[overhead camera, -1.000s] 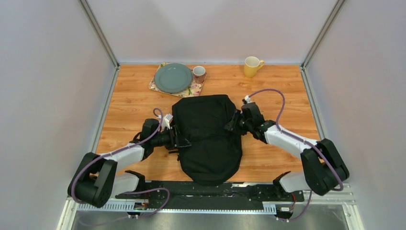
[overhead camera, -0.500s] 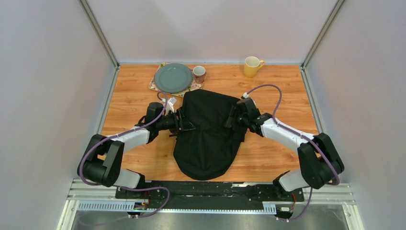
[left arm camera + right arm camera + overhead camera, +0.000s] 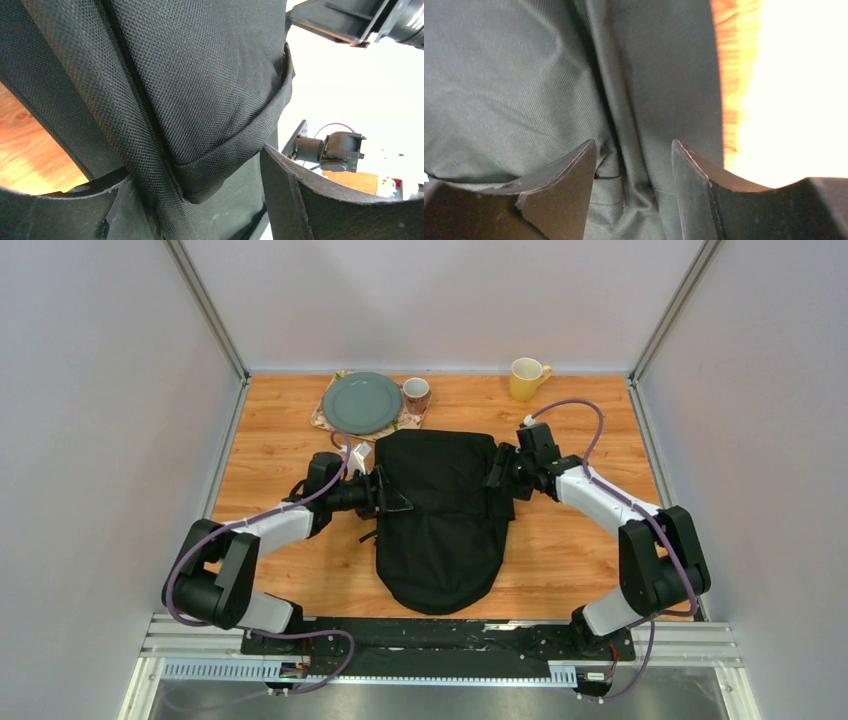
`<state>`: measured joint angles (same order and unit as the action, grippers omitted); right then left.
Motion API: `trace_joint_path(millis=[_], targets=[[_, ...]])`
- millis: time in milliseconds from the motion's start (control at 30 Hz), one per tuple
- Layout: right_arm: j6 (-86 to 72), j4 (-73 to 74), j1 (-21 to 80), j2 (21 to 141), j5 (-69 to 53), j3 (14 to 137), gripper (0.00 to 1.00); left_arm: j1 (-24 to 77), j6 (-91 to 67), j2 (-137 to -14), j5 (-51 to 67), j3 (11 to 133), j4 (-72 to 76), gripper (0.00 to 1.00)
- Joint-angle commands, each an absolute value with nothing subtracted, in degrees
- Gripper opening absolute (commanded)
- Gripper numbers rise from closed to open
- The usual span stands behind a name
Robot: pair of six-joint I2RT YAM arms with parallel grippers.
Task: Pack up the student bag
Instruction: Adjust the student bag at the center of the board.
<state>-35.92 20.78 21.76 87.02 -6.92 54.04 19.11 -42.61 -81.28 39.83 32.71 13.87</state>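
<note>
The student bag (image 3: 440, 530) is a large black fabric backpack lying flat in the middle of the wooden table, with its rounded end toward the arm bases. My left gripper (image 3: 388, 498) is at the bag's left edge, near its far end. In the left wrist view my left gripper (image 3: 195, 172) is open over a fold of coarse black bag fabric (image 3: 190, 75). My right gripper (image 3: 497, 478) is at the bag's right edge. In the right wrist view my right gripper (image 3: 634, 150) is part open over bunched bag cloth (image 3: 524, 75).
A grey-green plate (image 3: 362, 402) lies on a floral mat (image 3: 322, 421) at the back, just beyond the bag's far left corner. A small brown-and-white cup (image 3: 416, 394) stands beside it. A yellow mug (image 3: 527, 378) stands at the back right. Walls enclose the table on three sides.
Both grippers have shifted the bag slightly away from the arm bases toward the back. Its far end has been pulled wider and straighter between them.
</note>
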Motion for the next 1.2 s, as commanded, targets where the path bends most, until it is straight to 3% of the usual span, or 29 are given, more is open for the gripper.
trace_joint_path(millis=[0,300,500,633,800,933,1067,1167], targets=[[-31.9,24.9,17.1,86.1,-12.0,58.3,0.6,19.2,-38.4,-78.2,38.1,35.5,10.5,0.75],[-33.7,28.8,17.1,66.1,-7.5,46.2,0.62,17.7,-27.8,-65.8,30.4,30.2,-3.6,0.77],[-38.5,24.7,17.1,61.4,-12.2,35.9,0.63,17.3,-33.8,-62.3,35.0,22.5,5.4,0.77],[-41.1,19.4,17.1,63.4,-16.3,34.2,0.63,18.3,-41.2,-64.0,40.1,18.2,16.3,0.77],[-40.0,17.1,17.1,71.9,-18.8,38.0,0.63,20.8,-39.0,-65.9,40.1,19.9,15.0,0.76],[-35.6,16.6,16.9,77.6,-21.9,45.6,0.62,20.7,-28.5,-68.1,36.1,29.4,0.9,0.76],[-33.5,23.1,15.5,79.9,-17.8,51.3,0.62,20.5,-22.9,-69.0,24.5,39.0,-14.2,0.77],[-33.1,28.2,15.2,76.7,-10.2,51.7,0.62,18.9,-22.1,-65.9,18.2,39.2,-18.4,0.78]])
